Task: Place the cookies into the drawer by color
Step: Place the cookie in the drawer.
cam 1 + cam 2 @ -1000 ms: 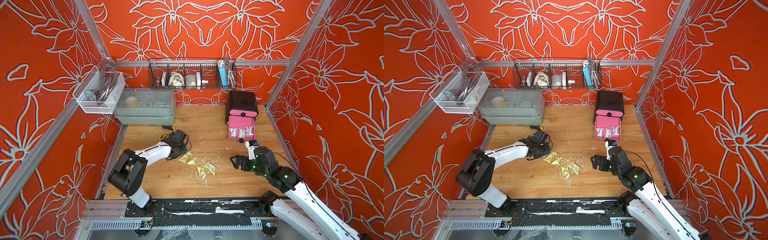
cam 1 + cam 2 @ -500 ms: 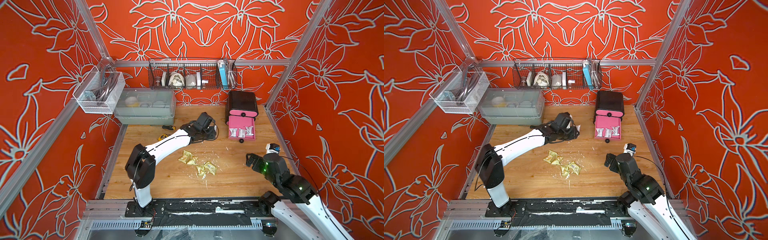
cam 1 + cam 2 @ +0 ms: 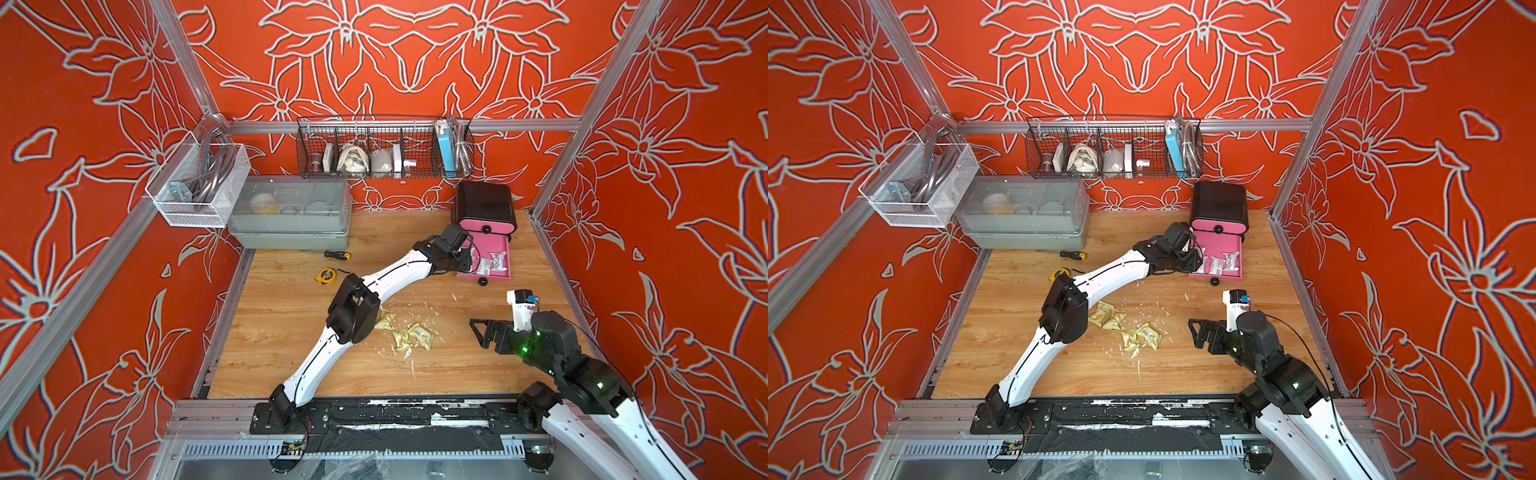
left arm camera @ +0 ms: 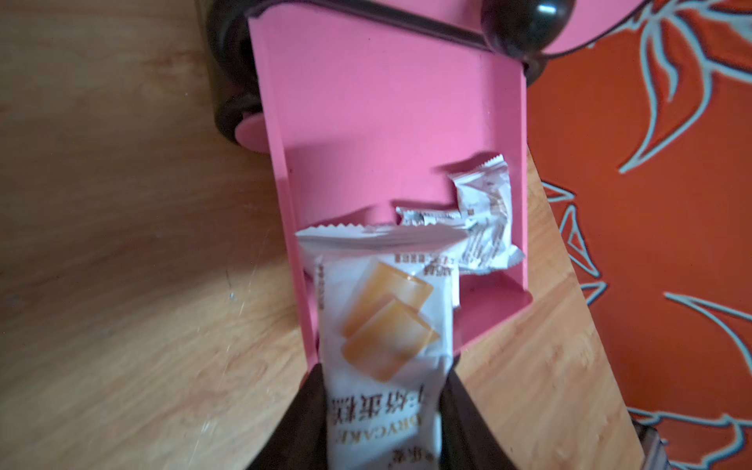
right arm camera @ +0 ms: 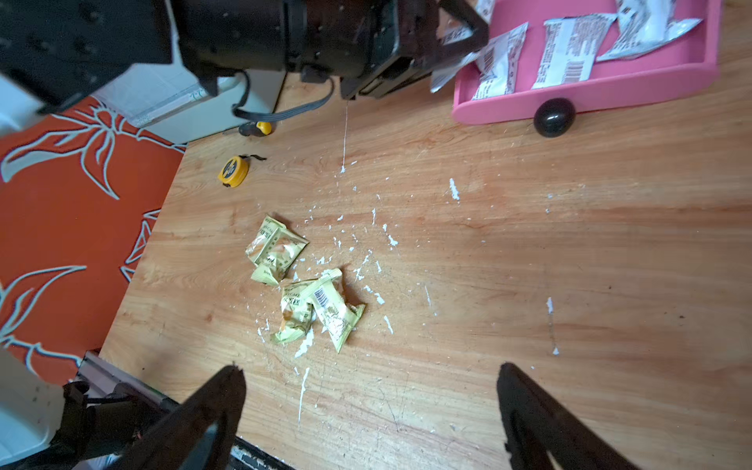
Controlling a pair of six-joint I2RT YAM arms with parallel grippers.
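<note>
The left claw (image 4: 382, 390) is clamped on a white packet (image 4: 382, 325) printed with two tan cookie squares, its dark fingers (image 4: 313, 407) pressed on either side of the wrapper; the packet hangs over one side wall of the open pink drawer (image 4: 366, 101), partly above its floor; in both top views the left arm reaches across the wooden surface (image 3: 291, 332) to that spot – left claw (image 3: 467, 259) just beside the black chest (image 3: 484, 201); the drawer is pulled out below a shut one (which tier it is I cannot tell), and its black knob (image 5: 553, 116) sits close to the wood; three white-silver packets (image 5: 569, 53) lie inside, toward the front; the right claw (image 5: 370, 372) hovers above the surface with its fingers wide apart and nothing between them, well apart from the drawer; in a top view it shows near the right edge (image 3: 1200, 334); the pale yellow-green packets (image 5: 276, 252) lie in two small clusters mid-surface – the second cluster (image 5: 321, 309) just beside the first – among white flecks; a yellow tape measure (image 3: 326, 276) and a screwdriver (image 3: 336, 254) rest nearer the grey bin (image 3: 291, 212)
</note>
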